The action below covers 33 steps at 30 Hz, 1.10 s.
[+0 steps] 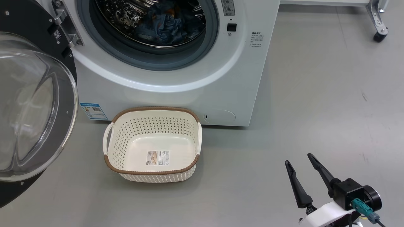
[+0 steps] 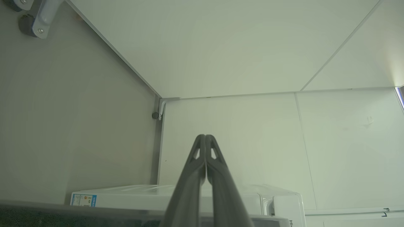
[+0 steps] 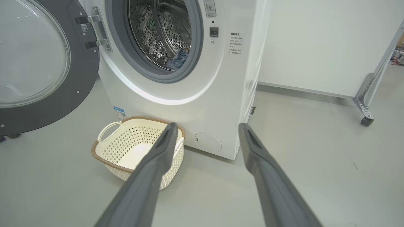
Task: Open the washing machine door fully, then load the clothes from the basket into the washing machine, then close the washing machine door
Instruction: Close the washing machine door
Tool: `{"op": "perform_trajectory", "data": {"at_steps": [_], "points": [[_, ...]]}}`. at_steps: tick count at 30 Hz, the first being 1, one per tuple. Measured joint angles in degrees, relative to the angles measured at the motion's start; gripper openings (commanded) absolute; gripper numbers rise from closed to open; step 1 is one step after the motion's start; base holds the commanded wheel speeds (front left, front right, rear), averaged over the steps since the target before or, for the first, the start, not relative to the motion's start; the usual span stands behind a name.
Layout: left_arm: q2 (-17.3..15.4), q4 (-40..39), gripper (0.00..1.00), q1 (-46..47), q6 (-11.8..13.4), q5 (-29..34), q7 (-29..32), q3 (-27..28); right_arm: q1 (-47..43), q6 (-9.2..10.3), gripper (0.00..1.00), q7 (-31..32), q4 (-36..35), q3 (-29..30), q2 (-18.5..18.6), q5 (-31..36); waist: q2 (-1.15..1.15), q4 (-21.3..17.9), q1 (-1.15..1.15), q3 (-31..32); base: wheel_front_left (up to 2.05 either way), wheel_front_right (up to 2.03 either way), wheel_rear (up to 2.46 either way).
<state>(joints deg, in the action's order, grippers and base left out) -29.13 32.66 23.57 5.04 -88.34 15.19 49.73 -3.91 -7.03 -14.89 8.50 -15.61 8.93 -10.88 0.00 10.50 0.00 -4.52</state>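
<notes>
Clothes (image 1: pixel 167 23): blue fabric garments inside white front-loading washing machine (image 1: pixel 176 97).
Left pincer (image 2: pixel 205 137): pressed together, empty.
Right pincer (image 1: pixel 298 159): spread apart, empty.

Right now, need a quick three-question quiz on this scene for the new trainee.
1. True or false: the basket is empty.
2. Pick one: the clothes are A) in the basket, B) inside the washing machine, C) held in a pincer.
3. Short answer: which is open, the left pincer or the right pincer?

Key: 1 true; 2 B; 3 the right pincer.
</notes>
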Motion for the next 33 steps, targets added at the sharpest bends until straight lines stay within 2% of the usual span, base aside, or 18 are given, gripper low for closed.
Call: {"op": "perform_trajectory", "data": {"at_steps": [3,10,20,28,33], "points": [[0.99,1.25,0.0,0.11,-0.24,-0.02,1.3,-0.82,0.0,0.0,1.0,0.0,-0.03,0.03,0.0,0.0,0.0,-0.1,0.0,-0.19,0.0,0.0,0.0],[0.99,3.78,0.0,0.24,-1.59,-0.21,4.6,-2.7,-0.01,0.0,1.0,0.0,-0.09,0.7,0.42,0.01,0.0,0.77,0.0,-0.02,0.0,0.0,0.0],[1.4,3.89,0.0,0.16,-4.59,-0.7,14.23,-9.64,-0.03,0.0,1.0,0.0,-0.08,0.21,0.59,0.01,0.0,2.89,0.0,0.66,0.0,0.0,0.0],[6.06,1.62,0.0,-1.22,-6.2,-3.64,24.83,-14.68,-0.09,0.0,1.0,0.0,-0.1,-0.18,0.22,0.01,0.0,4.04,0.0,1.35,0.0,0.0,0.0],[10.62,-1.51,0.0,-1.22,-7.06,-5.98,30.22,-17.17,-0.15,0.0,1.0,0.0,-0.16,0.86,0.12,0.0,0.0,4.88,0.0,0.94,0.0,0.0,0.0]]}}
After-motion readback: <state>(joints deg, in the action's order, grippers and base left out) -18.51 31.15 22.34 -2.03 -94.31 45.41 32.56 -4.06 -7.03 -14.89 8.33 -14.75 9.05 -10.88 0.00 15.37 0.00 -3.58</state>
